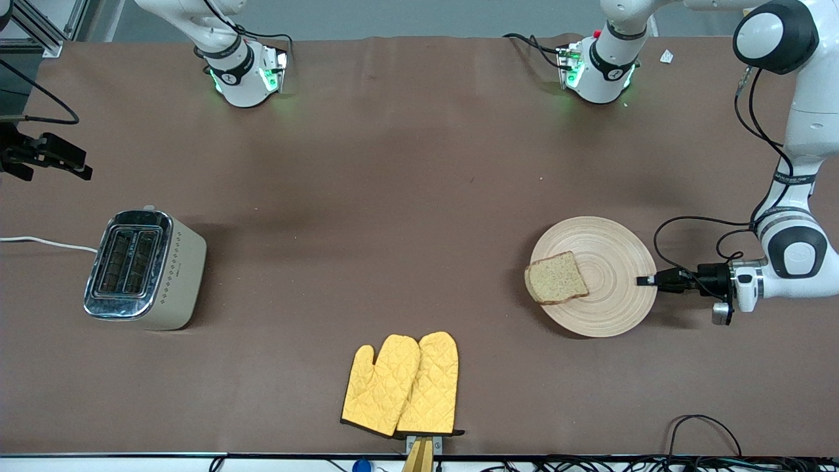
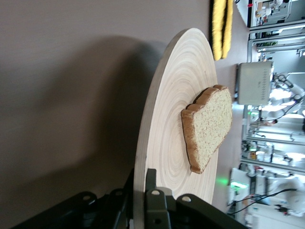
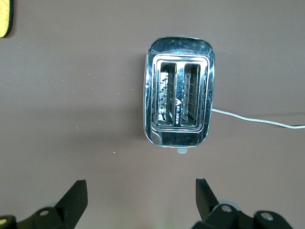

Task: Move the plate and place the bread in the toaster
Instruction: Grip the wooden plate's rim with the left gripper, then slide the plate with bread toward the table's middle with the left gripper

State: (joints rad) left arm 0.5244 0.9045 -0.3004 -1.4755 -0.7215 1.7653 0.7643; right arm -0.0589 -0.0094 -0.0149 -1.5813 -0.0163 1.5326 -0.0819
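Plate [image 2: 162,143] rim clamped by left gripper [image 2: 143,200]; right gripper [image 3: 138,200] spread above toaster [image 3: 178,112].

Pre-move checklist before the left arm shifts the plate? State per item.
1. Left gripper on the plate rim: ok, fingers straddle the edge.
2. Bread on the plate: ok, though it overhangs the rim.
3. Toaster slots empty: ok.
4. Right gripper open, waiting near the toaster: ok.
5. Oven mitts apart from the plate: ok.
6. Grip firm: looks ok.
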